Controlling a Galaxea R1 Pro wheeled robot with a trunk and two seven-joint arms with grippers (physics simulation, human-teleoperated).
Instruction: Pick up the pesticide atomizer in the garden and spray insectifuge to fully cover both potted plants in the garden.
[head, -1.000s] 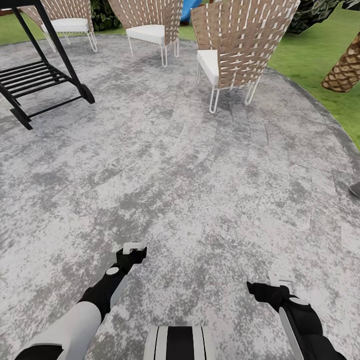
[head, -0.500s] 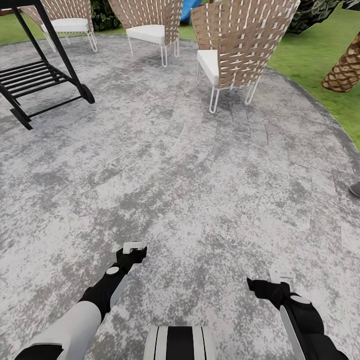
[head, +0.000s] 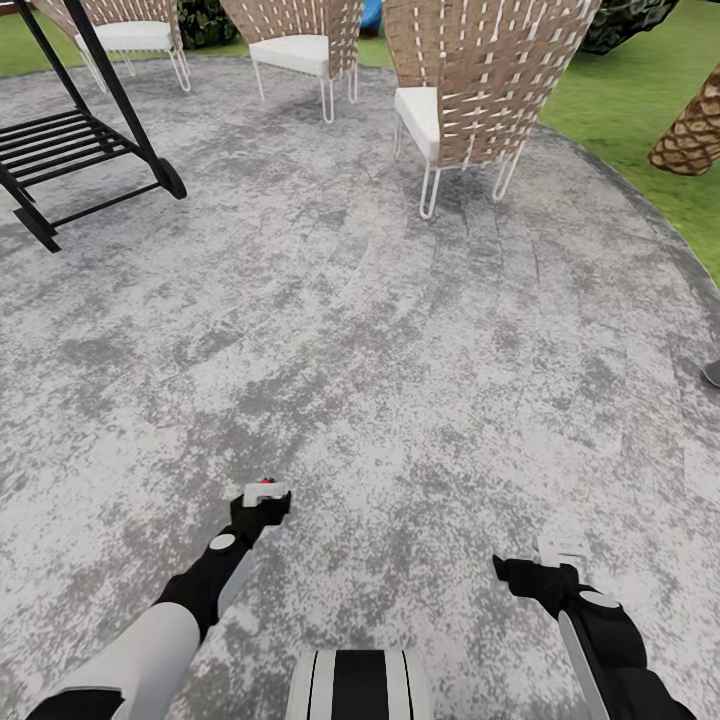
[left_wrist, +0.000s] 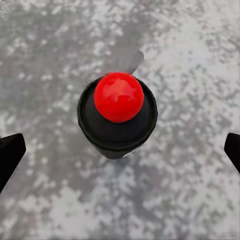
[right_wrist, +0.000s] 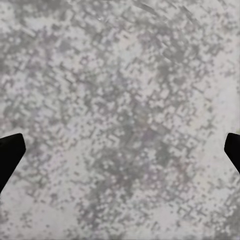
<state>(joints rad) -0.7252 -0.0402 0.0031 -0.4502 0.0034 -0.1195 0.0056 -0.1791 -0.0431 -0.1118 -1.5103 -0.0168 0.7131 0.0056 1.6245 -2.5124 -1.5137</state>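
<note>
While left hand (left_wrist: 120, 145) hangs spread, pesticide atomizer (left_wrist: 118, 114) stands on patio (head: 400, 330) directly beneath, between its fingers, untouched

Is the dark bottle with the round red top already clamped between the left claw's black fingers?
No: the dark bottle stands alone on the paving, black fingers wide apart.
</note>
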